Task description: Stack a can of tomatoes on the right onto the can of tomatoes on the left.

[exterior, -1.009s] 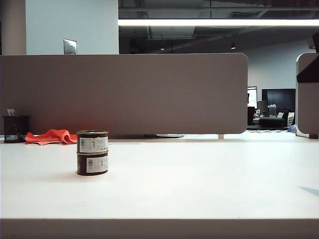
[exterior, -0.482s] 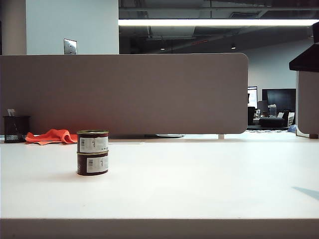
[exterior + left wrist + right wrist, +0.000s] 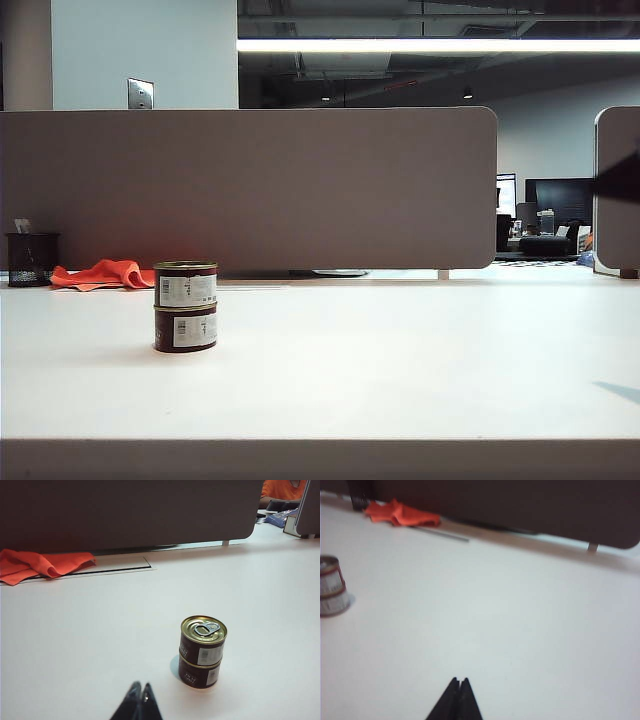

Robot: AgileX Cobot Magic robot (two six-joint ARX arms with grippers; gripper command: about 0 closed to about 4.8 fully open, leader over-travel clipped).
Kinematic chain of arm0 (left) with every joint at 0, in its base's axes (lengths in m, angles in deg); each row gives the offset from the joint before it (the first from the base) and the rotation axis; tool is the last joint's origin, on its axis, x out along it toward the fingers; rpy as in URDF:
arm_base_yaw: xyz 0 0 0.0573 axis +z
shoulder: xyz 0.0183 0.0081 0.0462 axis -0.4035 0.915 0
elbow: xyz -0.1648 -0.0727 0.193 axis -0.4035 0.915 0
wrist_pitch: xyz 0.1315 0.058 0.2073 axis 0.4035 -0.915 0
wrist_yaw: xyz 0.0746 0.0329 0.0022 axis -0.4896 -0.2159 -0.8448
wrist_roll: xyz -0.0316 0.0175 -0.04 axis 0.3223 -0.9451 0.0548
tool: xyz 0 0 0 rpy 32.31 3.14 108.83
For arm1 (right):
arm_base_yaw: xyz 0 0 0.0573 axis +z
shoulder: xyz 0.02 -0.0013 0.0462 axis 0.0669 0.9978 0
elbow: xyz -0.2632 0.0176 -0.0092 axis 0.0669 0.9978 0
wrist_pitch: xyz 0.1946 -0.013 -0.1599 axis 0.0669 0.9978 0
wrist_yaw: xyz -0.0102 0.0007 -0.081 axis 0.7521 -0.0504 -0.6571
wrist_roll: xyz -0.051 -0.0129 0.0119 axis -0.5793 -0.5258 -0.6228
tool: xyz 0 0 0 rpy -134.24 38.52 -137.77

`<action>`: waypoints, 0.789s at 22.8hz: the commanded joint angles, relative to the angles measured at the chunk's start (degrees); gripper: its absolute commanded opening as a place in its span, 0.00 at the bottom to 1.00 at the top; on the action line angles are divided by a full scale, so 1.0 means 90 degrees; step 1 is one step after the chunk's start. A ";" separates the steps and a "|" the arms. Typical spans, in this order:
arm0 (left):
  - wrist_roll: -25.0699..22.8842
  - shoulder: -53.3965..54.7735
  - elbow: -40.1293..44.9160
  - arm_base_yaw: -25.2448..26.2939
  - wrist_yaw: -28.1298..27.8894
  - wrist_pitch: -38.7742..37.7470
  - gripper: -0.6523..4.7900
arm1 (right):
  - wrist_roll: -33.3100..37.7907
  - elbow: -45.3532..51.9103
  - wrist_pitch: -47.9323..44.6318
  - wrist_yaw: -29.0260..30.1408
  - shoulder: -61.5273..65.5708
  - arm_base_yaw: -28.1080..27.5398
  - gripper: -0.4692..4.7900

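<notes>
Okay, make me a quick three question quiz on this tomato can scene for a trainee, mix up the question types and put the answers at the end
1. True or false: the top can sits upright on the bottom can.
2. Multiple choice: the orange cloth lies (A) on top of the cans, (B) near the divider panel, behind the stack, (C) in the left gripper.
3. Fill in: the tips of the right gripper are ____, holding nothing.

Key: 1 true. 2 B. 3 shut; the left gripper is also shut and empty, and both hang above the bare white table, apart from the cans.
</notes>
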 commanded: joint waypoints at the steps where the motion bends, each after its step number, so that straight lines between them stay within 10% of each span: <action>1: -0.0027 -0.0005 -0.0024 -0.0005 -0.0010 0.0007 0.11 | 0.0012 0.0029 -0.0143 0.0027 -0.0253 0.0007 0.09; 18: -0.0148 -0.0007 -0.0024 -0.0005 0.0155 -0.0729 0.11 | -0.0019 0.0022 0.2781 0.0019 -0.2980 0.0012 0.09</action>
